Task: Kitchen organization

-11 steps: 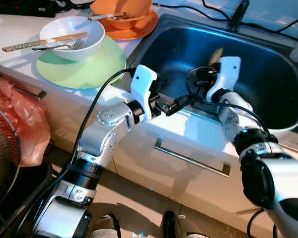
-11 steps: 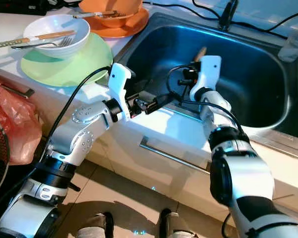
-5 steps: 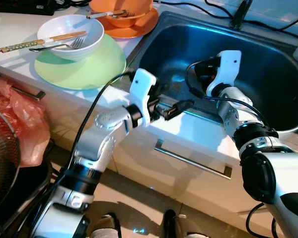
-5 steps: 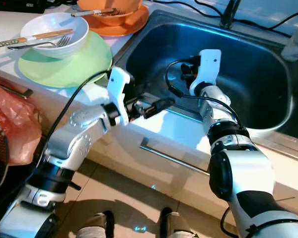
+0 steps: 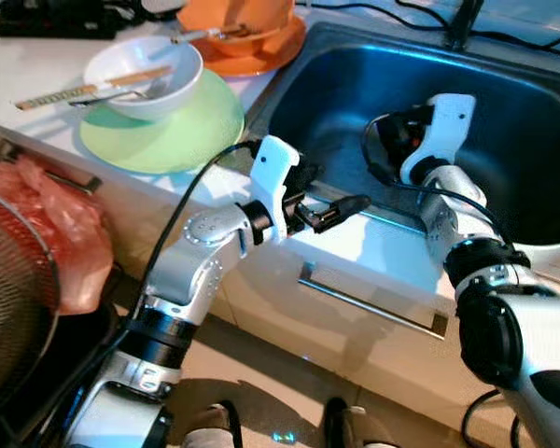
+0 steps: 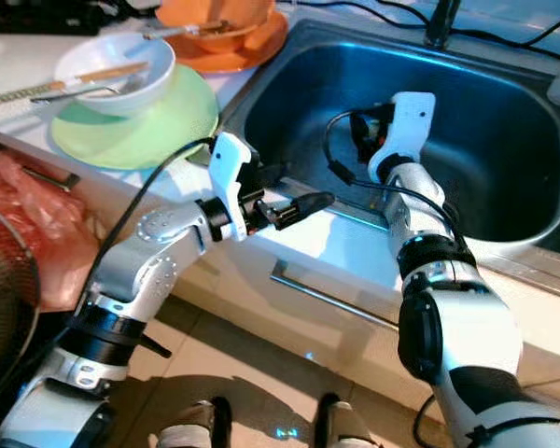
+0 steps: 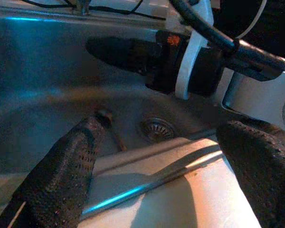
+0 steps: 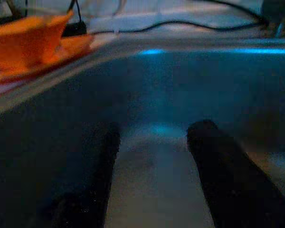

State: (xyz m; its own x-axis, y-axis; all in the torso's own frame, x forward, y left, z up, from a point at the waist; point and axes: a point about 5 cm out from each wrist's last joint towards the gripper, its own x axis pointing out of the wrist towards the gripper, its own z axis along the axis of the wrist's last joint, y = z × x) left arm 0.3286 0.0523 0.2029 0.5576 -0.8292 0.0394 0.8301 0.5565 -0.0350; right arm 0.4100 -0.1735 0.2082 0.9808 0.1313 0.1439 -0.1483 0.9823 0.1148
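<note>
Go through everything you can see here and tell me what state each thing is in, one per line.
left gripper: open, holding nothing, at the sink's front edge
right gripper: open, holding nothing, inside the sink
sink: dry; a small utensil lies near its drain
white bowl: upright on the green plate, holding chopsticks and a fork
orange bowl: upright on an orange plate

Head views are brightly lit and mostly sharp, with mild blur on the white bowl [image 5: 142,75]. Blue glare streaks the sink [image 5: 504,140] walls; the basin floor is shadowed. Both wrist views are dim, and the near fingers [image 8: 228,185] are out of focus.
</note>
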